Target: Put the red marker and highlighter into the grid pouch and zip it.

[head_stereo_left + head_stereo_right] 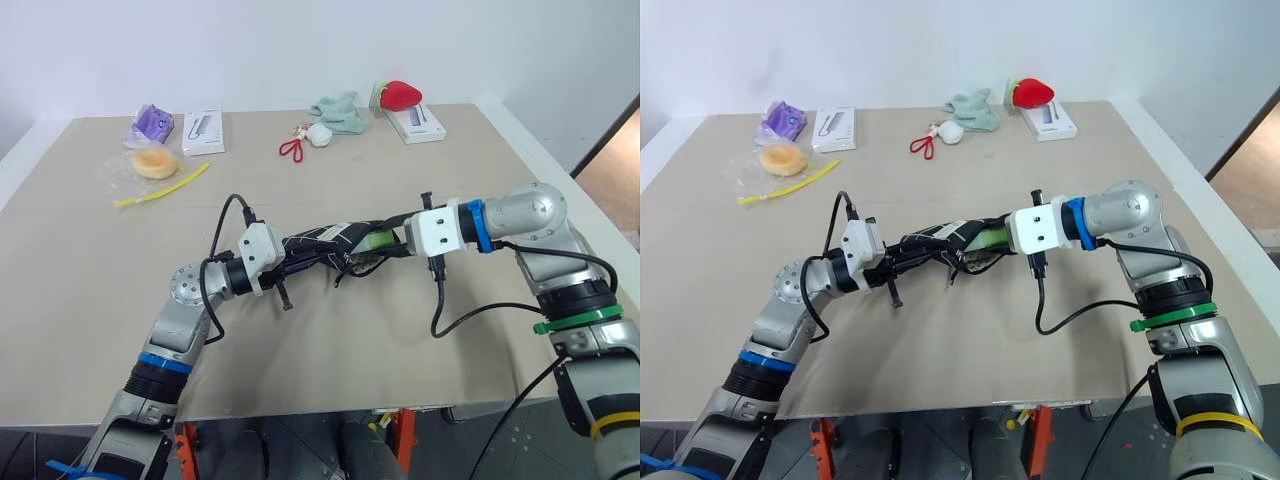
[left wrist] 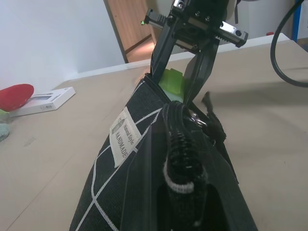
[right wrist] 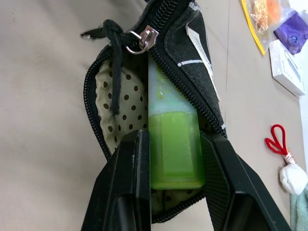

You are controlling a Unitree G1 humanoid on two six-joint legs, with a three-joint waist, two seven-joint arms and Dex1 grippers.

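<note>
I see the left gripper point(image 1: 290, 262) pinched tight on one end of the black fabric grid pouch point(image 1: 330, 243), holding it above the tan table point(image 1: 330, 340). At the pouch's open, dotted-lined mouth, the right gripper point(image 3: 169, 144) clamps the chunky light-green translucent highlighter point(image 3: 172, 144), its front half inside the pouch.

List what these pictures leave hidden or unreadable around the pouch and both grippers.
- Red marker: whether it already lies inside the black grid fabric pouch cannot be told; the right wrist view shows dotted lining and the chunky light-green highlighter between the right gripper fingers.
- Left gripper: its shut fingers are covered by pouch fabric.
- Pouch label: small print unreadable.
</note>
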